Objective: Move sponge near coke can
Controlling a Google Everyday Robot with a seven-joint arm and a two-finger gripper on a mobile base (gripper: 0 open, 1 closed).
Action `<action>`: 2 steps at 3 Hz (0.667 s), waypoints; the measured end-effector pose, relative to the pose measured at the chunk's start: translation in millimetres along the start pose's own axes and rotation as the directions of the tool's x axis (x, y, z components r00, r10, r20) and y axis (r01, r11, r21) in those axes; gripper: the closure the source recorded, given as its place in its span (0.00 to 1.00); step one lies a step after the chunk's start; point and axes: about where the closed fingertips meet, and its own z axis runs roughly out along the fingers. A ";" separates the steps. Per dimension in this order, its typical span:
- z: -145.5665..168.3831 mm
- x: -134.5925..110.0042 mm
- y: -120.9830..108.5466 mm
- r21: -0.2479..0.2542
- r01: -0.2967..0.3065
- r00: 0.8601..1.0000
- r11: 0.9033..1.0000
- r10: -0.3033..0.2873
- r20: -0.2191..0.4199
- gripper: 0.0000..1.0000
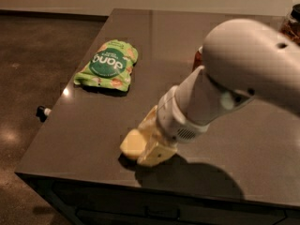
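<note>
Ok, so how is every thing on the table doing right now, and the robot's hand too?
Pale yellow soft sponge: near the table's front edge, partly hidden under the hand.
Red metal coke can: almost all hidden behind the white arm; only a red sliver shows.
Green crinkly snack bag: lying flat on the left side, nothing touching it.
Robot's hand: down at the sponge, low over the dark table.

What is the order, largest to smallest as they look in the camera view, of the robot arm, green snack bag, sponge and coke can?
1. robot arm, nearest the camera
2. green snack bag
3. sponge, partly hidden by the gripper near the table front edge
Unranked: coke can, only a sliver shows behind the arm.
</note>
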 end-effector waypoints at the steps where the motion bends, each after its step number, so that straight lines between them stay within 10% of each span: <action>1: -25.4 8.2 -25.3 0.068 -0.035 0.999 0.997 0.035 -0.004 0.93; 2: -56.3 26.6 -60.9 0.161 -0.093 0.996 0.983 0.092 0.013 1.00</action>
